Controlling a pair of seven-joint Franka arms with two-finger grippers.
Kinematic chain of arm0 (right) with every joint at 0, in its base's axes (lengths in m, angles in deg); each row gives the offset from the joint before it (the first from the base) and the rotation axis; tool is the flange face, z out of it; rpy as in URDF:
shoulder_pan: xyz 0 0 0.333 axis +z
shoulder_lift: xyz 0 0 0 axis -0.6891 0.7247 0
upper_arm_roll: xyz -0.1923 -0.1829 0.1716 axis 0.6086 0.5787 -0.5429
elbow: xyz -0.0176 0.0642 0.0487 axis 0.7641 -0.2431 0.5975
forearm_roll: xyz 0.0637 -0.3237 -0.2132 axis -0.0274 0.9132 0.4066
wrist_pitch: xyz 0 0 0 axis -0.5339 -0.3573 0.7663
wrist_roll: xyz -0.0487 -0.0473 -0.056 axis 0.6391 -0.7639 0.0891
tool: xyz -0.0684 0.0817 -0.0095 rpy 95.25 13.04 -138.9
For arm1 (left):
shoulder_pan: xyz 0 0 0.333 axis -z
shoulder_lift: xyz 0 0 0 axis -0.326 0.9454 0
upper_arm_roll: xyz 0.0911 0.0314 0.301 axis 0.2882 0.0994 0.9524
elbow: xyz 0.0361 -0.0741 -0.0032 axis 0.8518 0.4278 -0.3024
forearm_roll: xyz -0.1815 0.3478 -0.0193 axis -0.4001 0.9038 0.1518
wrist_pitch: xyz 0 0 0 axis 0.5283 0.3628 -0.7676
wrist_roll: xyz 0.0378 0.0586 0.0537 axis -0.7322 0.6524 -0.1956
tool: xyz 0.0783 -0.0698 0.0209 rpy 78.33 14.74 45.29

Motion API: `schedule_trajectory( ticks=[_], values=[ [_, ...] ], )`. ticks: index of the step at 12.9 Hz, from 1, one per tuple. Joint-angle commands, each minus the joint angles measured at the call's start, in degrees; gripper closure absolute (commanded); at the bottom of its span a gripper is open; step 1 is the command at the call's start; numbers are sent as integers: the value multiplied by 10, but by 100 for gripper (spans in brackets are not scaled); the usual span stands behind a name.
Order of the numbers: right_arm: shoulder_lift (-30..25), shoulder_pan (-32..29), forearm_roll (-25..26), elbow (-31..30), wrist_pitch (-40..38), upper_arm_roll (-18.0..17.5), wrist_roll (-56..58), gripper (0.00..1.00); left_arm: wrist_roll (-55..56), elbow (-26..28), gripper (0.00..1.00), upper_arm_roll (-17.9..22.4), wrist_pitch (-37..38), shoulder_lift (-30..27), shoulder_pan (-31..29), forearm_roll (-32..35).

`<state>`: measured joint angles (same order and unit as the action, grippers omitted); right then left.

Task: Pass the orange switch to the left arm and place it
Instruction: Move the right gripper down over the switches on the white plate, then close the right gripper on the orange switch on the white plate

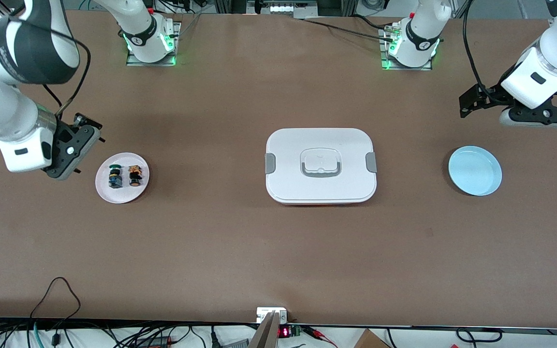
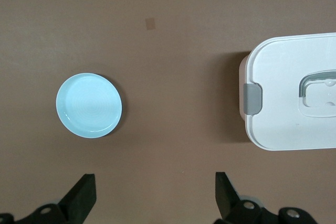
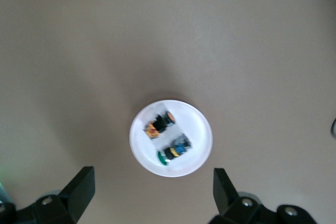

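The orange switch (image 1: 135,175) lies on a small white plate (image 1: 107,189) beside a green-capped switch (image 1: 114,176), toward the right arm's end of the table. My right gripper (image 1: 72,149) hangs in the air just off that plate, open and empty. In the right wrist view the orange switch (image 3: 160,123) and green-capped switch (image 3: 175,151) show on the plate (image 3: 194,129) ahead of my open right gripper (image 3: 152,190). The box (image 1: 321,165) sits at the table's middle. My left gripper (image 1: 468,102) is open and empty, in the air near a light-blue plate (image 1: 475,170).
In the left wrist view the light-blue plate (image 2: 90,105), empty, and one end of the box (image 2: 294,93) lie ahead of my open left gripper (image 2: 155,192). Bare brown tabletop (image 1: 211,232) stretches nearer the front camera. Cables hang along the table's front edge.
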<state>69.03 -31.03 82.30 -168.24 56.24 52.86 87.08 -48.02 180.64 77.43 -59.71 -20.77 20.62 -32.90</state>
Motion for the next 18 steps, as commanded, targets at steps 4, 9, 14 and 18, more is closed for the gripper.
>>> schedule_trajectory(
  ticks=[4, 9, 14, 18],
  values=[
    [28, -25, 13, -108, 131, -7, 162, 0, -6, -12, 0, -1, 12, 0, 0, -2],
    [66, -49, 13, -220, 284, -32, 233, 0, -6, -12, 0, 0, 12, 0, 0, -2],
    [69, -61, 13, -317, 422, -49, 317, 0, -6, -12, 0, 1, 12, 0, -1, -2],
    [84, -70, 13, -327, 461, -50, 360, 0, -5, -12, 0, 0, 12, 0, 0, -2]
  ],
)
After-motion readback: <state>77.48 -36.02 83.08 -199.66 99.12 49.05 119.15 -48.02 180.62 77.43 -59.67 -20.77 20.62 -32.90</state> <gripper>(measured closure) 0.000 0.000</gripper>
